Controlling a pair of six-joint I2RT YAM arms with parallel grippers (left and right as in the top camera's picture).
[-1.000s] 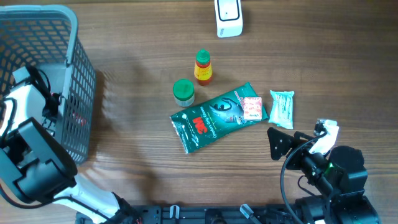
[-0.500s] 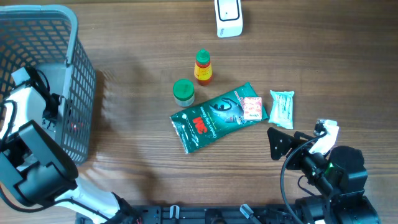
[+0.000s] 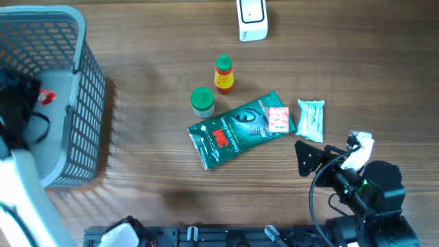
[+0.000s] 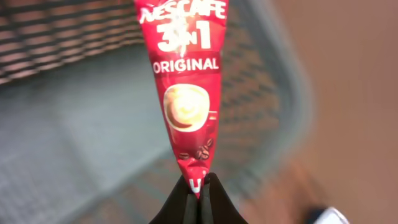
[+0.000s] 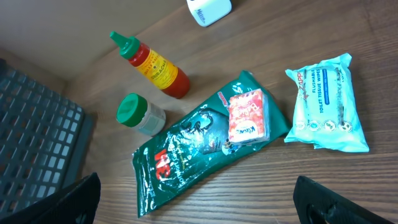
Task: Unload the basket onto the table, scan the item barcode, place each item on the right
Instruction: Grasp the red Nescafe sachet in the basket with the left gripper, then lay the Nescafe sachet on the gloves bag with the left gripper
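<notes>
The left jaws are pressed shut on the bottom tip of a red, tapering Nescafé 3-in-1 coffee sachet [image 4: 186,93]. In the left wrist view the sachet stands straight up out of the closed fingertips, printed face toward the camera, with the cup picture just above the grip. Behind it, blurred, is the floor and mesh wall of a grey plastic lattice basket [image 3: 89,103]. From overhead a small patch of the sachet's red shows over the basket's interior at the far left of the wooden surface [image 3: 151,178]. Whether it hangs below the rim cannot be told.

The right jaws stand wide apart and hold nothing, well above the surface at its near right. Their tips show at the two bottom corners of the right wrist view.

Ahead of the right jaws:
- A dark green foil pouch [image 3: 233,130] lies flat.
- A small red-and-white packet [image 3: 278,120] rests on its right end.
- A pale teal pack of wet wipes [image 3: 311,120] lies just beside that.
- Beyond the pouch are a green-lidded jar [image 3: 202,101] and a red sauce bottle with a green cap [image 3: 223,74].

A white boxy scanner [image 3: 252,19] sits at the far edge, well apart from the sachet.
</notes>
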